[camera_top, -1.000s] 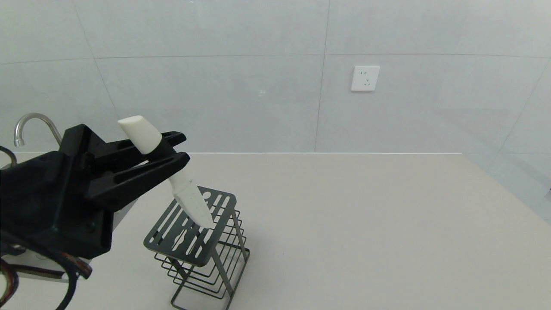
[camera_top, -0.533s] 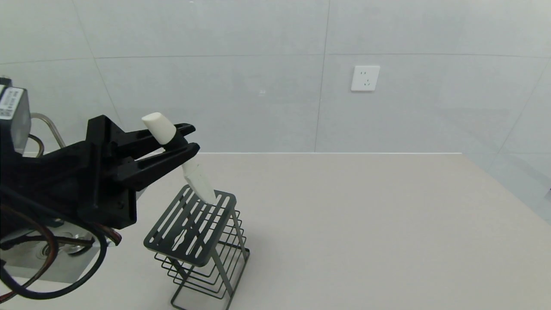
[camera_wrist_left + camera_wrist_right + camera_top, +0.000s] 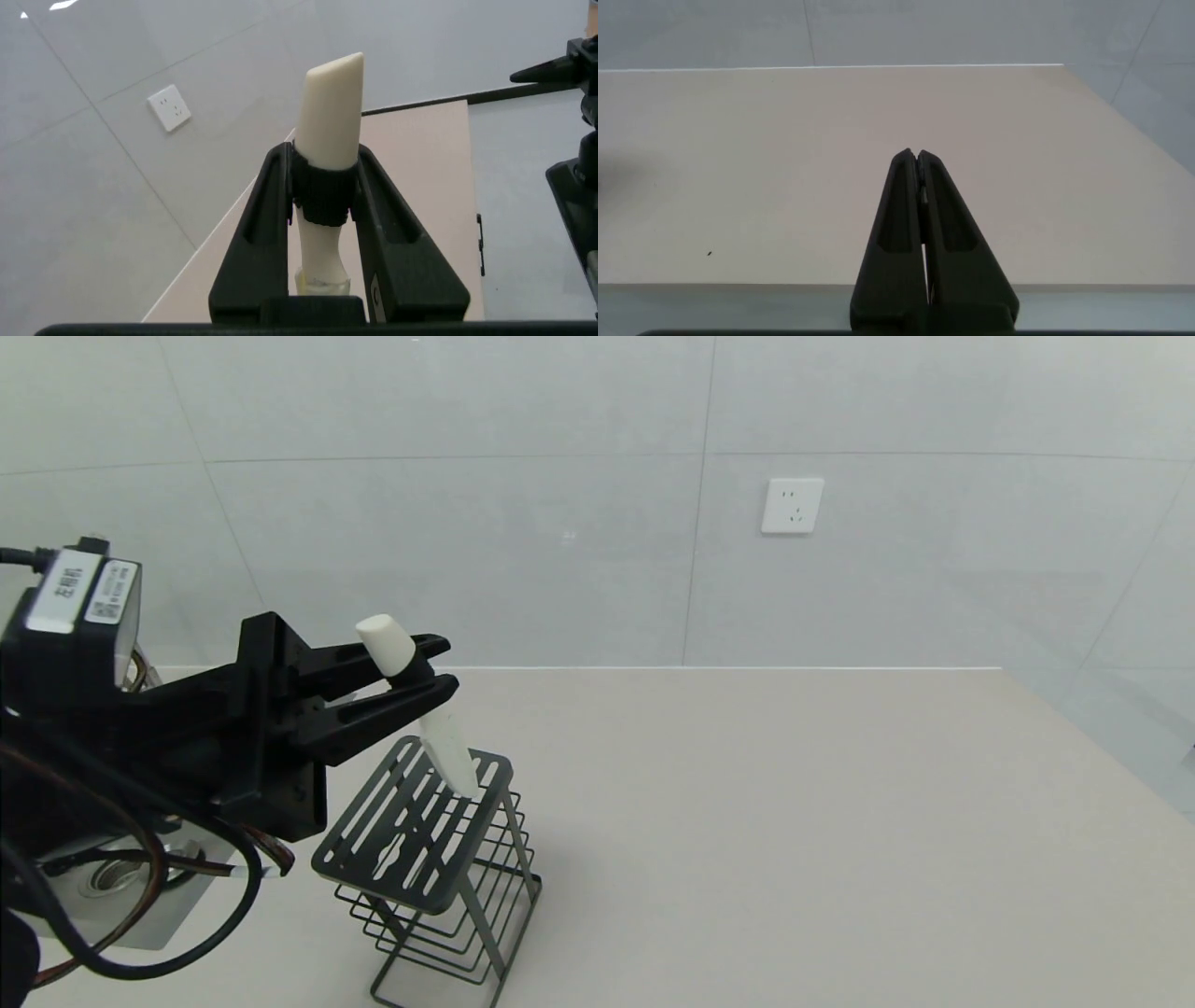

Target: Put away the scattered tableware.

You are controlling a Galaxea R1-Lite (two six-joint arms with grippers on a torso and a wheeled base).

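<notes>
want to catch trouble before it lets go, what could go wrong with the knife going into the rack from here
1. The knife hangs tilted in the left gripper, its tip at the far edge of the rack top. It could land on a bar instead of a slot and skid off.
2. The rack is a thin wire frame standing free on the counter, so a downward push on a bar might tip or shove it.

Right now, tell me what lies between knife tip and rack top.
Nothing: in the head view the knife, in the left gripper, has its tip against the slotted top of the rack. Whether it is in a slot is unclear.
</notes>
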